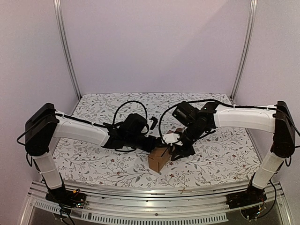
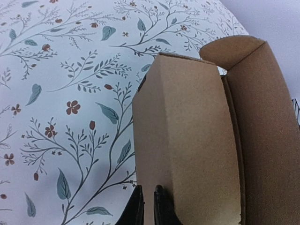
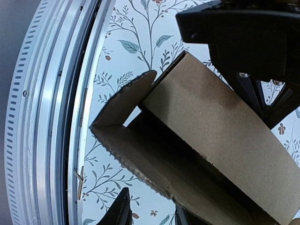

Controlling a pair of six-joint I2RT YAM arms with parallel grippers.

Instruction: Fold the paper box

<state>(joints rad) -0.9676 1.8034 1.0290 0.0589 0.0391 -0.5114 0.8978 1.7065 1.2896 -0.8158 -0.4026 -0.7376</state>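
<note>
The floral counter (image 1: 93, 159) is carrying the paper box (image 1: 158, 160), which is sitting with its flaps open near the front edge, between both arms. The left fingers (image 2: 163, 211) are against its side, almost closed. The right fingers (image 3: 119, 211) are gaping apart, empty beside one flap.

The paper box (image 1: 158, 160) blocked the desk's (image 1: 93, 161) middle, with the left pincer (image 2: 148, 206) and right pincer (image 3: 151, 202) crowding it. Bare desk lay open on both outer sides and behind.
</note>
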